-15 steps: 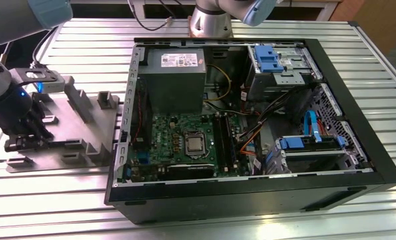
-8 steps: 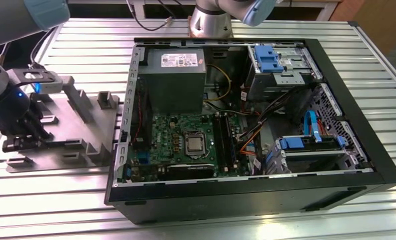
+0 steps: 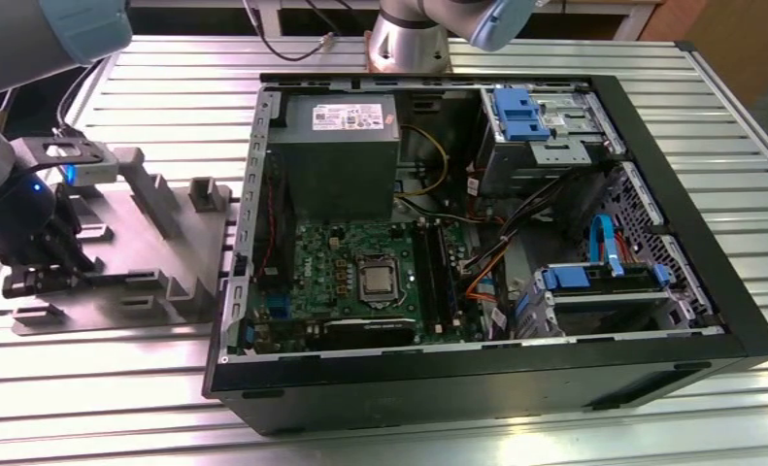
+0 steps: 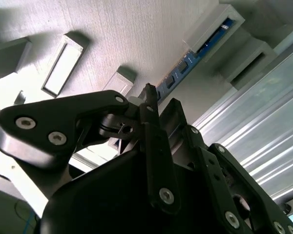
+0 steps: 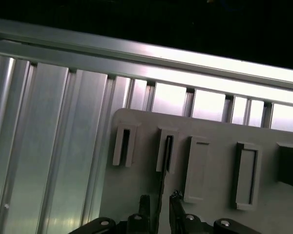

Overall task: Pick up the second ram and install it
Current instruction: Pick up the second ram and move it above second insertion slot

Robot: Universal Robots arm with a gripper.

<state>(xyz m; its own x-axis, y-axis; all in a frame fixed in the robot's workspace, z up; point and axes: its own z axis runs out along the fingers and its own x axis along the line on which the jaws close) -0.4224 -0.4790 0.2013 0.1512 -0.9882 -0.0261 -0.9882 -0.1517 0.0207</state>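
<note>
- The memory stick [image 5: 162, 180] you are after stands on its long edge in the grey fixture [image 5: 132, 195]. Its far end is tucked into the slot of a small raised block. In the first wrist view you see it edge-on, as a thin dark line.
- In the second wrist view the same stick [image 4: 195, 54] shows its flat face. It is a long narrow strip, bluish in this light, with a row of small dark chips, and it runs through slotted grey blocks.
- Your gripper [image 5: 160, 201] straddles the near end of the stick, one finger on each side. A sliver of gap shows between each finger and the stick (narrow, but there), so the jaws are parted a little and have hold of nothing.
- In the exterior view the gripper [image 3: 41, 280] sits low over the fixture at the exterior view's left, in the lower part of the frame, well apart from the computer case [image 3: 701, 194].
- The fixture lies flat on a table [image 3: 99, 388] of ribbed aluminium slats, just beside the case wall on the exterior view's left.
- The case lies open on its side in the middle of the frame. Inside are a green motherboard [image 3: 345, 257], long black memory slots [image 3: 433, 272], a grey power supply [image 3: 338, 146] and blue-tabbed drive cages [image 3: 526, 112].
- At the top edge of that frame stands the base of an arm [image 3: 410, 44].
</note>
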